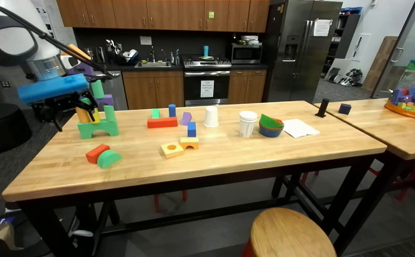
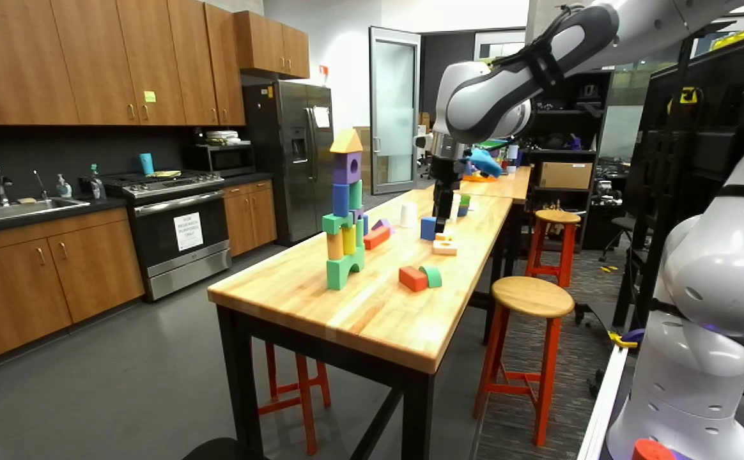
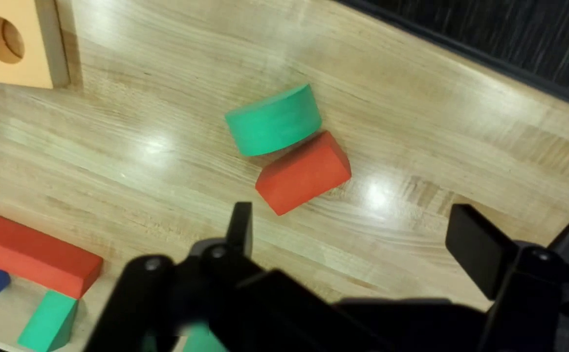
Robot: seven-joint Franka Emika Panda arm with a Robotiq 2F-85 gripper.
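The claw [image 3: 350, 225] gapes near a red block [image 3: 305, 174], long axis apparently slanting to wrist view's upper right

It's bright in here, light seemingly from above. In the wrist view the table [image 3: 177, 195] shines: 2 white spots flank the curved green block [image 3: 277, 122] and the red block [image 3: 306, 176] beside it, with a fainter patch toward 1 long edge. The gripper [image 3: 350, 220] is dark, partly blurred. Under the table it's dim; the wall [image 2: 349, 51] beyond its far end glows pale.
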